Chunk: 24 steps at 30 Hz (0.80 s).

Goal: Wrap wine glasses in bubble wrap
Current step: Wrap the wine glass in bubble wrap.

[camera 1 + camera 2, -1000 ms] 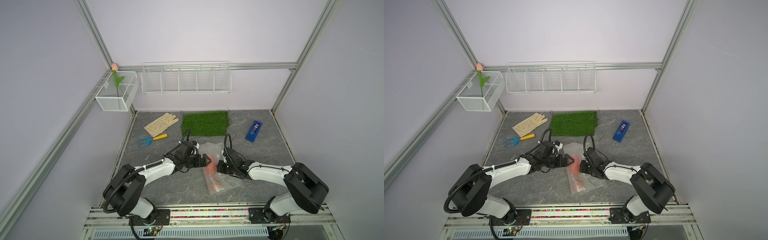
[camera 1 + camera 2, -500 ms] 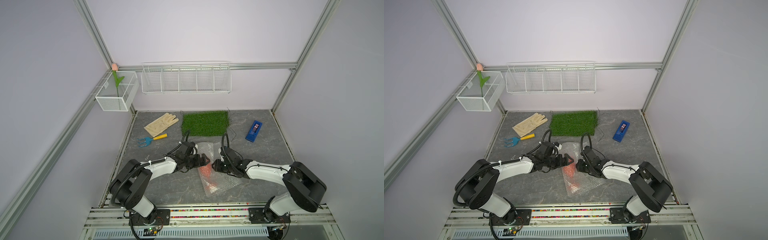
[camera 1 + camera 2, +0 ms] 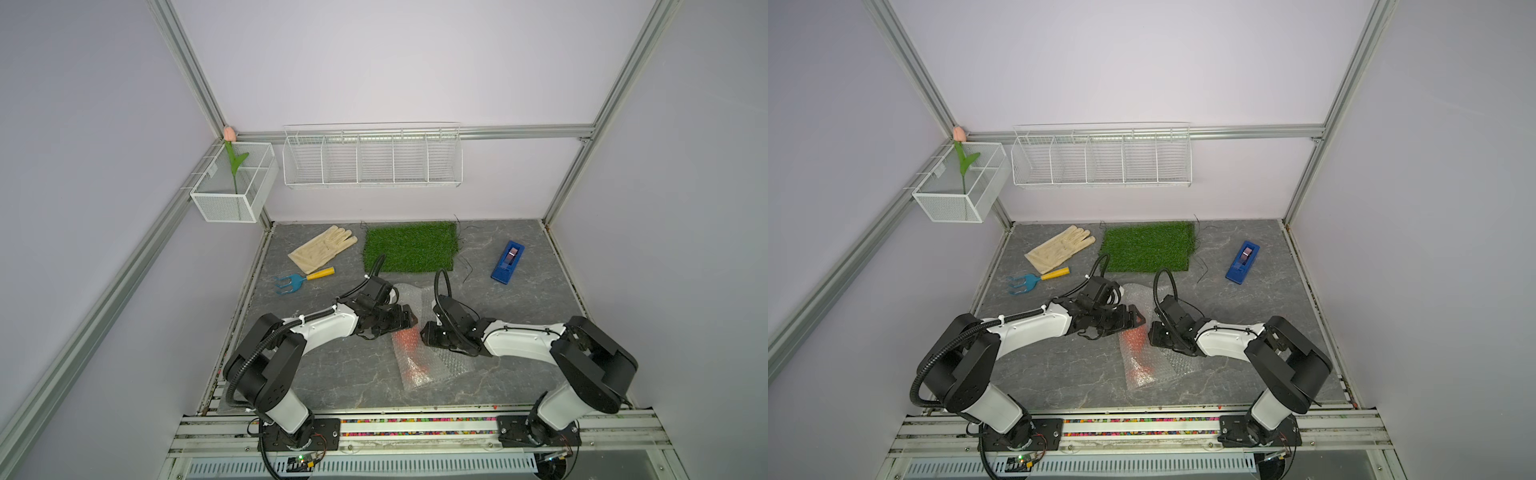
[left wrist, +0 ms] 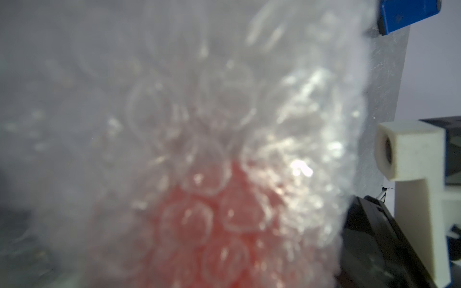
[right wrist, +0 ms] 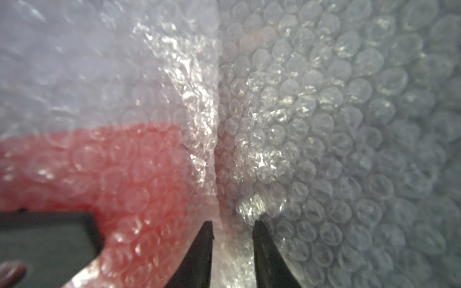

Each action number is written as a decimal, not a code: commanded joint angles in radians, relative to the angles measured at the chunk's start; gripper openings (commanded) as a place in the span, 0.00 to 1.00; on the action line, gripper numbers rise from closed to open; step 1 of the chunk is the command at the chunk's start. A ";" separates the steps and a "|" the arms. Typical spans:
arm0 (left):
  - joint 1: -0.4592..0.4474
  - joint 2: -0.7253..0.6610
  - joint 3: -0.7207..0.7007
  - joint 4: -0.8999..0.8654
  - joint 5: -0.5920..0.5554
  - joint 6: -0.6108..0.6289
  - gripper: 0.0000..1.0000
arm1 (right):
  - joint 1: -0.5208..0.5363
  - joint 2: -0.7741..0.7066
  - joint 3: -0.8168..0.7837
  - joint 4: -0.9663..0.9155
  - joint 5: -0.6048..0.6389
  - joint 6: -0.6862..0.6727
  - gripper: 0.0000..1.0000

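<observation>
The wine glass [image 3: 409, 347] [image 3: 1136, 347] is an orange-red goblet lying on its side, seen through the bubble wrap [image 3: 436, 368] [image 3: 1158, 368] folded over it. My left gripper [image 3: 409, 321] [image 3: 1136, 320] is at the bundle's far end, fingers spread. In the left wrist view the wrap [image 4: 174, 99] and the red goblet [image 4: 199, 237] hide the jaws. My right gripper [image 3: 427, 332] [image 3: 1152, 332] meets the bundle from the right. In its wrist view the right gripper [image 5: 233, 224] stands narrowly open astride a ridge of wrap [image 5: 324, 124], with the goblet [image 5: 99, 169] beside it.
At the back of the grey table lie a green grass mat [image 3: 411, 247], a cream glove [image 3: 322, 249], a blue hand rake [image 3: 303, 280] and a blue tape dispenser [image 3: 508, 262]. A wire rack [image 3: 372, 158] and a mesh box [image 3: 232, 187] hang on the walls.
My right gripper has slid a little left toward the goblet and its jaws have parted. The left arm has swung slightly, and its gripper stays at the bundle's far end.
</observation>
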<state>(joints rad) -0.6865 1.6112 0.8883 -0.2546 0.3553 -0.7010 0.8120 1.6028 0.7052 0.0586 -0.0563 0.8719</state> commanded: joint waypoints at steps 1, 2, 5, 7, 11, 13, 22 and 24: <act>0.004 0.014 0.055 -0.135 -0.035 0.053 0.86 | 0.008 0.011 0.012 -0.005 0.009 0.019 0.32; 0.004 0.013 0.061 -0.153 -0.039 0.064 0.86 | 0.009 0.010 0.011 -0.007 0.009 0.019 0.32; 0.004 0.021 0.081 -0.201 -0.063 0.093 0.86 | 0.008 -0.002 0.009 -0.020 0.015 0.013 0.32; 0.004 0.040 0.100 -0.237 -0.070 0.113 0.85 | 0.008 -0.015 0.007 -0.030 0.021 0.010 0.32; 0.004 0.075 0.123 -0.274 -0.075 0.146 0.83 | 0.008 -0.057 0.000 -0.058 0.029 -0.002 0.32; 0.003 0.084 0.133 -0.287 -0.079 0.155 0.83 | 0.009 -0.086 -0.010 -0.064 0.025 -0.007 0.32; 0.005 0.111 0.188 -0.334 -0.101 0.173 0.80 | 0.087 -0.191 -0.045 -0.057 -0.018 0.017 0.32; 0.005 0.117 0.195 -0.333 -0.090 0.175 0.80 | 0.115 -0.186 -0.057 -0.046 -0.013 0.044 0.32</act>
<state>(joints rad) -0.6857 1.7027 1.0592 -0.5320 0.2958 -0.5526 0.8955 1.4231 0.6830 0.0193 -0.0597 0.8806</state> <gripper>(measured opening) 0.808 0.317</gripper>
